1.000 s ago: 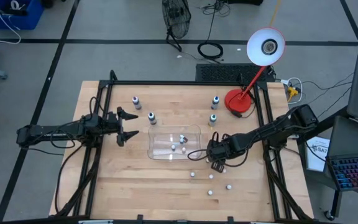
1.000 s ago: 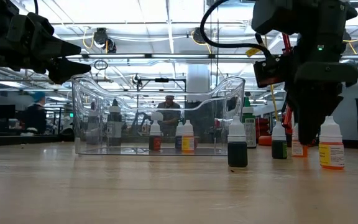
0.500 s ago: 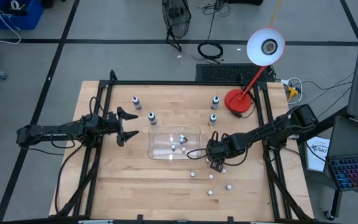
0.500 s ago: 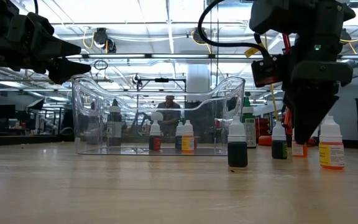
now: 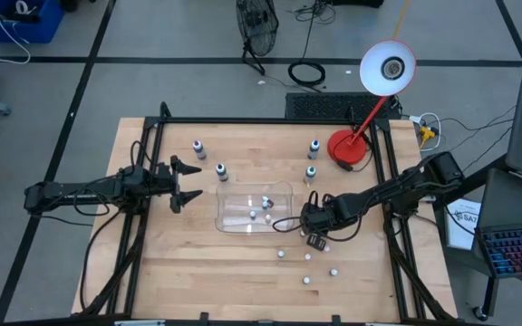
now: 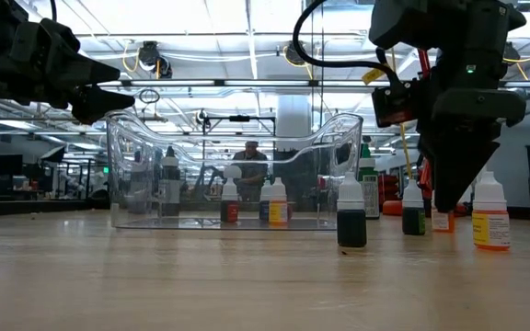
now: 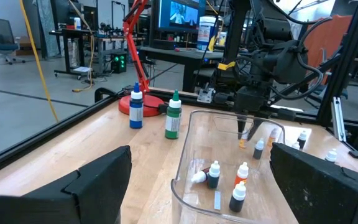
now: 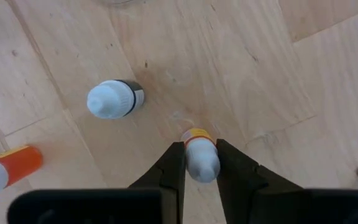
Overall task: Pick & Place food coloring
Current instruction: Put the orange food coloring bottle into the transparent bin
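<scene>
Your wooden table [image 5: 198, 272] sits in a large workshop, with a red desk lamp [image 5: 370, 109] at its far right corner. Take the clear tray [image 5: 254, 210] in the middle as your landmark. Four small bottles [image 7: 229, 183] of food coloring stand or lie inside it.

Just right of the tray, your right gripper [image 8: 201, 163] points down at the table, its two fingers [image 8: 169, 171] closed against the white cap of a yellow-banded food coloring bottle [image 8: 199, 155]. Near that one you can see a dark-bodied bottle [image 8: 114, 99] and an orange bottle [image 8: 5, 169] standing upright. More loose bottles [image 5: 308, 269] stand on the near side of the tray.

Behind the tray, a blue-topped bottle [image 7: 135, 107] and a green-topped bottle [image 7: 173, 114] stand close to the lamp base, and two more [image 5: 209, 158] stand toward the far left.

Your left gripper [image 5: 181, 184] waits well to the left of the tray, above the table, its fingers spread apart and holding nothing.
</scene>
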Motion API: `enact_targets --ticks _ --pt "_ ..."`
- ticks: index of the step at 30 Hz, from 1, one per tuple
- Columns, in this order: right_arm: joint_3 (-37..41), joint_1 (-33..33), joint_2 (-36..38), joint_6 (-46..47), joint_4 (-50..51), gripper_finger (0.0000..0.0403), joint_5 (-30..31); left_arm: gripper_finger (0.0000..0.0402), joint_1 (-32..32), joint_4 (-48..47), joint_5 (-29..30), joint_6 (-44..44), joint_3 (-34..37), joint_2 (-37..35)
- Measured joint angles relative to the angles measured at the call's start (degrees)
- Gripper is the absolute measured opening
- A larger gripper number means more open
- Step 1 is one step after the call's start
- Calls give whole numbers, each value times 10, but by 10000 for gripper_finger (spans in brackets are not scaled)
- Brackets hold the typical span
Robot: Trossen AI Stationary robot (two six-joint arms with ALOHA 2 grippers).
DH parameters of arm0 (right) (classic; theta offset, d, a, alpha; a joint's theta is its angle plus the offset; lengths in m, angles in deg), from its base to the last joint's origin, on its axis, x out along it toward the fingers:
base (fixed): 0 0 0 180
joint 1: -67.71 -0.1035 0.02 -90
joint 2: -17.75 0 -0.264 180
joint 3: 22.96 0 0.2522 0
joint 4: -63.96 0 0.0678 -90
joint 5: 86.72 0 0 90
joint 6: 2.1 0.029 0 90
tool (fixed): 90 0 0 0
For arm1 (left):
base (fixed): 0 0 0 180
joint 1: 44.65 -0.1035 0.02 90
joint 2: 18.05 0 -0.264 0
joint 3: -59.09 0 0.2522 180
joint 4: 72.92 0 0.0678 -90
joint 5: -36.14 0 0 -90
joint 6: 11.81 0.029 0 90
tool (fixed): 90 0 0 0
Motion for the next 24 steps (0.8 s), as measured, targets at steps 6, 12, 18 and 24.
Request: enact_targets --ticks 6,12,18,24 --pt "-44 4 19 -30 54 53 19 379 0 0 0 0 0 0" --pt "-162 13 37 -67 169 53 103 379 0 0 0 0 0 0" --pt "-255 26 35 -158 110 53 121 379 0 0 0 0 0 0" --pt "-315 46 6 -243 57 53 90 379 0 0 0 0 0 0"
